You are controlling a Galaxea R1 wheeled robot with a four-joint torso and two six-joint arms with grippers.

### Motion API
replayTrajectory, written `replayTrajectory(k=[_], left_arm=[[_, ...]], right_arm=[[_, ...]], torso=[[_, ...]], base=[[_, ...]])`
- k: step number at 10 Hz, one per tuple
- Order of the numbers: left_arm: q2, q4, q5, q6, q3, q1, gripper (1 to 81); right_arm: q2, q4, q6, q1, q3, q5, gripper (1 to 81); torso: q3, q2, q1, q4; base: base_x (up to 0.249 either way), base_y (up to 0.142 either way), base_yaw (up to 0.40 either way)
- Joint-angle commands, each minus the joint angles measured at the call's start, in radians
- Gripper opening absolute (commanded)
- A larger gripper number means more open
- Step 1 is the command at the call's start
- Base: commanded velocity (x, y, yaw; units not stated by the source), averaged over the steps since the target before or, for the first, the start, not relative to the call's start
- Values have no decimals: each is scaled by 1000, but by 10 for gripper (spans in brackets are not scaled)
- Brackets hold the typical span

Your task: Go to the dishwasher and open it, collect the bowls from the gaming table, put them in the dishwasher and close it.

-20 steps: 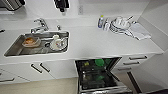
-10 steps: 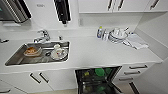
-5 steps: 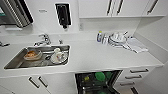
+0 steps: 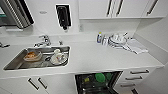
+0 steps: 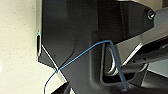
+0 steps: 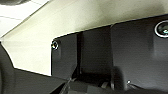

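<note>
The dishwasher stands open under the white counter at the lower middle of the head view, its dark inside showing. A lime green bowl sits in its rack, with a second green shape just to its right. The gaming table is out of view. The left wrist view has dark robot parts with a blue cable across them, against a pale speckled surface. The right wrist view has the dark plate in front of a pale surface.
A steel sink on the left holds an orange-tinted bowl and white cups, behind it a tap. Stacked plates, a bottle and a cloth sit at the counter's back right. Cabinet doors are left of the dishwasher, drawers right of it.
The whole head picture has shifted: more of the wall cabinets shows and less of the dishwasher's inside, so the camera has moved. The dishwasher stays open with the green bowl inside.
</note>
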Motion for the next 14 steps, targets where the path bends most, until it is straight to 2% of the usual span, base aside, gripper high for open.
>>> replayTrajectory(k=[1,3,5,7,9,11,12,14], left_arm=[[-8,13,35,8,-7,0,811],[-6,13,35,8,-7,3,811],[-9,13,35,8,-7,11,811],[-11,13,35,10,-7,18,811],[-11,14,35,10,-7,20,811],[-5,25,37,10,-7,20,811],[-1,25,41,10,-7,20,811],[2,25,46,10,-7,21,811]], right_arm=[[-83,11,53,147,107,-32,811],[-110,8,99,210,134,-26,811],[-99,10,106,243,115,15,811],[-78,22,138,272,75,89,811],[-71,22,168,303,71,106,811],[-88,23,244,337,69,166,811],[-94,24,256,358,78,176,811],[-155,21,322,424,156,232,811]], torso=[[0,0,0,0],[0,0,0,0],[0,0,0,0],[0,0,0,0],[0,0,0,0],[0,0,1,0],[0,0,1,0],[0,0,1,0]], base=[[0,0,0],[0,0,0],[0,0,0],[0,0,0],[0,0,0],[0,0,0],[0,0,0],[0,0,0]])
